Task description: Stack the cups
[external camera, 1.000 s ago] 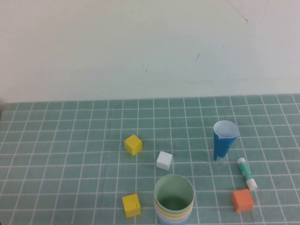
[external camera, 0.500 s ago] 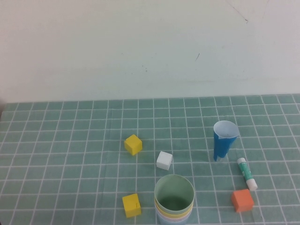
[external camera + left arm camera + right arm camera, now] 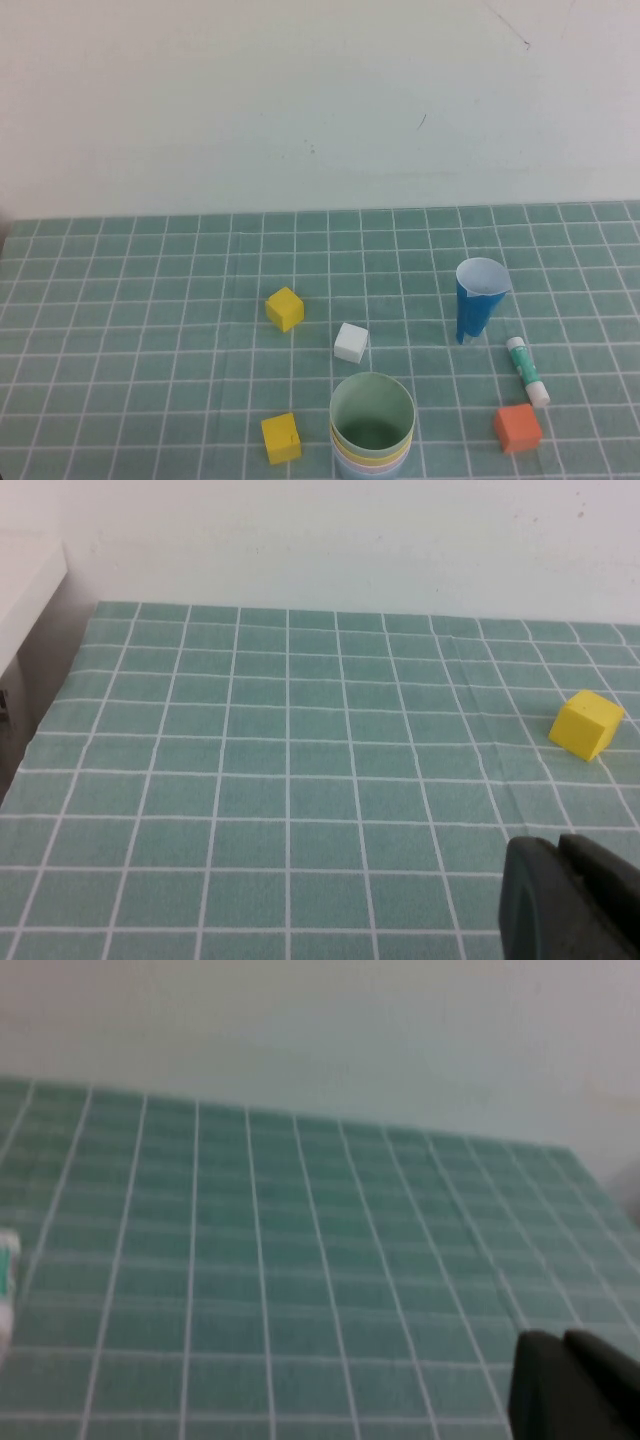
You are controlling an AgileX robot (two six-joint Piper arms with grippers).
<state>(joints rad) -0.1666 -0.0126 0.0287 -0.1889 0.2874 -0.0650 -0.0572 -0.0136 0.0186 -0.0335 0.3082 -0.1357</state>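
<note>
Neither of my arms shows in the high view; each appears only in its own wrist camera. My left gripper hangs above bare green checked cloth with its dark fingers pressed together, holding nothing, and a yellow cube sits well apart from it on the cloth. My right gripper likewise hangs over bare cloth, fingers closed on nothing, with the end of the glue stick at the left edge of that view. Going left to right across the table in the high view, I count two yellow cubes, one farther back and one nearer me; one white cube near the middle; then the cups, four of them nested into a single upright stack at the near edge, sage green innermost and on top, with yellow, pink and light blue rims showing below it. To the right stands one narrow dark-blue cup with a white inside, upright, then one glue stick lying flat just beside it, and one orange cube nearer me.
</note>
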